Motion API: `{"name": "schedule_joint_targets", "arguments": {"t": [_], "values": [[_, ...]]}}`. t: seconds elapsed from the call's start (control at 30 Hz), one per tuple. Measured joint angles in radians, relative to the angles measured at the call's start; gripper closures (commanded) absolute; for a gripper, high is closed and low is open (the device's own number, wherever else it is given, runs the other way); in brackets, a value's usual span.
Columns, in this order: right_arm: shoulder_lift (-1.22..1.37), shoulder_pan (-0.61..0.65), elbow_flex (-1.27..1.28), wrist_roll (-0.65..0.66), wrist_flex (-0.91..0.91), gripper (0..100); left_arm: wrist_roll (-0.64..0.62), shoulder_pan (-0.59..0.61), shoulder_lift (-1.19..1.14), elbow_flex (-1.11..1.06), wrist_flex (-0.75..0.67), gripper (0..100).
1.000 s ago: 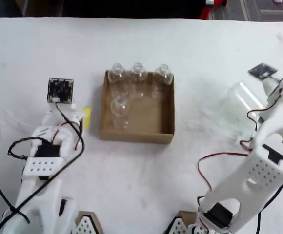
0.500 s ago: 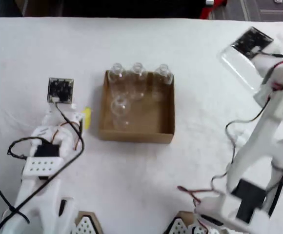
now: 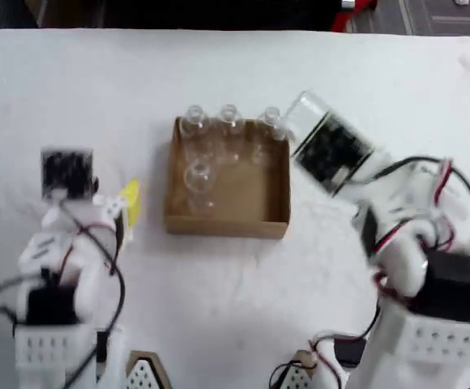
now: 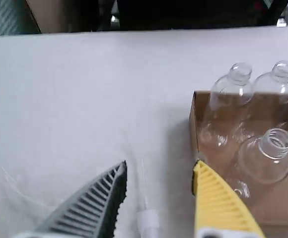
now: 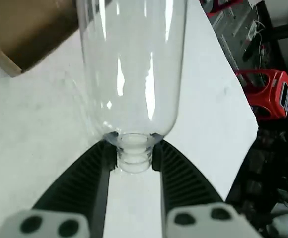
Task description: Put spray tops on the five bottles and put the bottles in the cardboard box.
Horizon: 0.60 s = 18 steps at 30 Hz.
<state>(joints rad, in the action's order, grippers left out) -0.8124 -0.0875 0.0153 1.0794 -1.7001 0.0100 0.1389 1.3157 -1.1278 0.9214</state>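
The cardboard box (image 3: 277,212) sits mid-table with several clear, capless bottles (image 3: 198,177) standing in it. My right gripper (image 5: 134,148) is shut on the neck of another clear bottle (image 5: 131,64). In the high view this bottle (image 3: 304,116) hangs tilted by the box's far right corner. My left gripper (image 4: 160,168) stands open just left of the box (image 4: 198,124), grey and yellow fingers apart. A white spray top (image 4: 147,220) with its thin tube lies on the table between them. The left gripper's yellow finger (image 3: 130,200) shows in the high view.
White cloth covers the whole table (image 3: 235,73), with free room ahead of and behind the box. A red device (image 5: 270,94) and dark clutter lie beyond the table's edge. Both arm bases stand at the near edge.
The right arm has swung the held bottle from the far right of the table over to the box's right back corner. The left arm has shifted slightly left.
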Motion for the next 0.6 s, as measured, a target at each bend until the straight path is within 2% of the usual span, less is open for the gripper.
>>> {"name": "schedule_joint_targets", "arguments": {"t": [0.13, 0.27, 0.47, 0.6], "values": [[-0.005, 0.109, 0.089, -0.078, 0.000, 98.1, 0.023, -0.052, 0.273, -0.074, 0.041, 79], [-0.006, 0.250, 0.183, -0.152, 0.032, 98.1, 0.037, -0.140, 0.477, -0.152, 0.060, 73], [-0.008, 0.359, 0.255, -0.175, 0.069, 98.1, 0.038, -0.160, 0.503, -0.158, 0.061, 71], [-0.008, 0.362, 0.261, -0.175, 0.072, 98.1, 0.038, -0.164, 0.503, -0.157, 0.069, 71]]}}
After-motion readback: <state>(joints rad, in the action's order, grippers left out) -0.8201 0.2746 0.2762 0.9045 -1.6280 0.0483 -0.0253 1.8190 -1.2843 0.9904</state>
